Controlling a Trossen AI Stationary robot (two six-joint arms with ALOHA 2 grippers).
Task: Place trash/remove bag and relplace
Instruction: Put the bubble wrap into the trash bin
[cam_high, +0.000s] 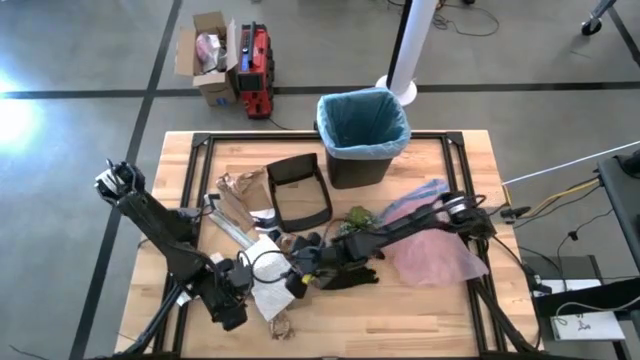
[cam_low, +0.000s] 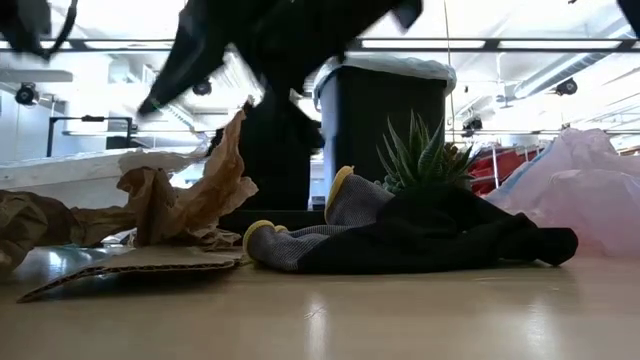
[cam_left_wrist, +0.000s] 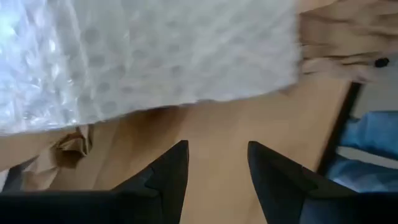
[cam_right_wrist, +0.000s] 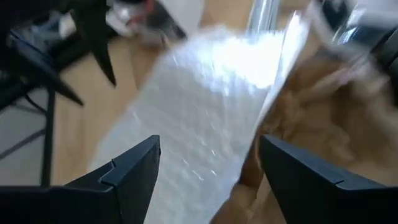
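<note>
Both arms are down over the litter pile in the middle of the table (cam_high: 460, 310). The right gripper (cam_right_wrist: 208, 168) has its jaws spread wide w/ nothing between them, poised just above a sheet of bubble wrap (cam_right_wrist: 199, 118) that lies on crumpled brown paper (cam_right_wrist: 323, 106). The left gripper (cam_left_wrist: 217, 171) is part open, empty too, hovering over bare wood beside the same sheet. Neither one holds anything.

The bin (cam_high: 358, 155) stands at the far edge, well apart from the pile, w/ the teal bag (cam_high: 362, 120) lining it and folded over the rim — so the trash goes in before the bag comes out, I'd say.

To do this pick well: the right gripper should drop straight down and pinch a raised fold or edge of the wrap, not press flat on it — thin film will likely slide. Best the left arm stays clear so the two don't collide. A glove (cam_low: 400, 235) and plant (cam_low: 425, 155) sit close by; avoid snagging them.
</note>
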